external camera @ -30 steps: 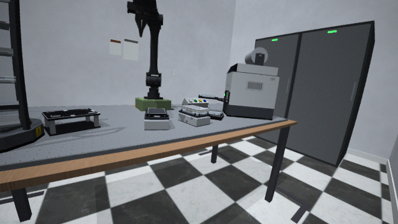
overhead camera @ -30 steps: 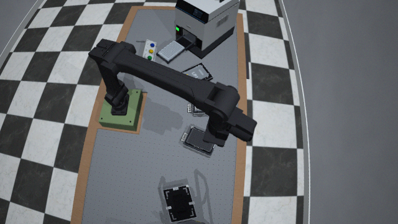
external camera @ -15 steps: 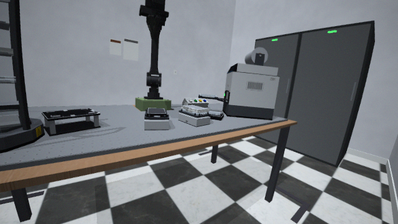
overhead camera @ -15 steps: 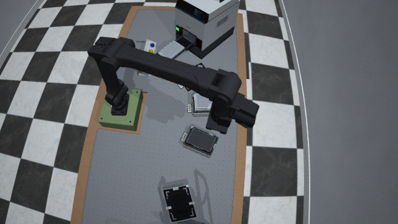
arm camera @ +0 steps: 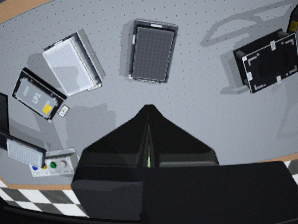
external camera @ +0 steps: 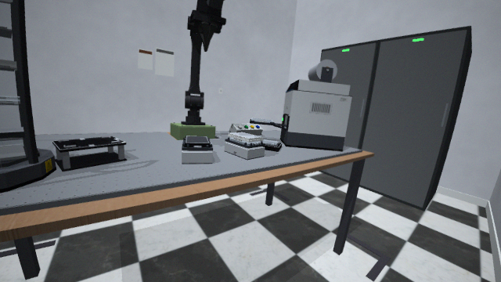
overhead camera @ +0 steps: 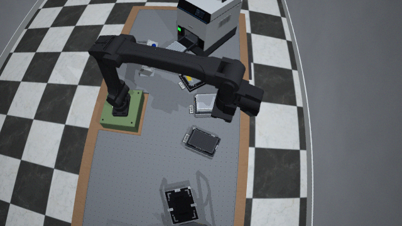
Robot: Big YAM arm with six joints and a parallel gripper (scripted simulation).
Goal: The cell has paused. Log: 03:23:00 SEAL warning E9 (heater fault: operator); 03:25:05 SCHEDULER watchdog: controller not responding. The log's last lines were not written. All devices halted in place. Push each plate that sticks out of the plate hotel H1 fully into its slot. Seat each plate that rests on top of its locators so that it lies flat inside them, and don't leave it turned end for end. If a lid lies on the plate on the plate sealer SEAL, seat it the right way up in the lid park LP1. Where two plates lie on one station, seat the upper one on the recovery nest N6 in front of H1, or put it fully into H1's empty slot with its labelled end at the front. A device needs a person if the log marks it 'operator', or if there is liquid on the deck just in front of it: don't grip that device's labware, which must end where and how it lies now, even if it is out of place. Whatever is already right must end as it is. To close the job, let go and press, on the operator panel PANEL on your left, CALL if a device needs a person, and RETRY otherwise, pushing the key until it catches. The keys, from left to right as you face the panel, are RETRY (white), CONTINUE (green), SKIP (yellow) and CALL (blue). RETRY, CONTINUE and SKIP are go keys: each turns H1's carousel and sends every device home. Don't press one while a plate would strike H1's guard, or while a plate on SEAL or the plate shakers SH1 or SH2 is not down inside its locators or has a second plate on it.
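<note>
My gripper (external camera: pixel 205 39) is shut and empty, high above the table, pointing down; in the wrist view its fingertips (arm camera: pixel 149 137) meet. Below it a dark plate (arm camera: pixel 153 51) (overhead camera: pixel 201 142) lies on a shaker. Beside that, a light plate (overhead camera: pixel 205 104) sits on a second shaker (external camera: pixel 244 144), partly under my wrist. The lid park (overhead camera: pixel 191 82) is an empty dark frame with a yellow mark. The sealer (overhead camera: pixel 205 20) has a light plate (overhead camera: pixel 176 46) on its tray. The black recovery nest (overhead camera: pixel 181 205) stands empty. The operator panel (external camera: pixel 244 127) is mostly hidden by my arm from above.
The plate hotel's frame (external camera: pixel 19 98) stands at the near end of the table beside the nest (external camera: pixel 88 146). My green base block (overhead camera: pixel 123 110) is at the table's left edge. Grey cabinets (external camera: pixel 395 113) stand off the table.
</note>
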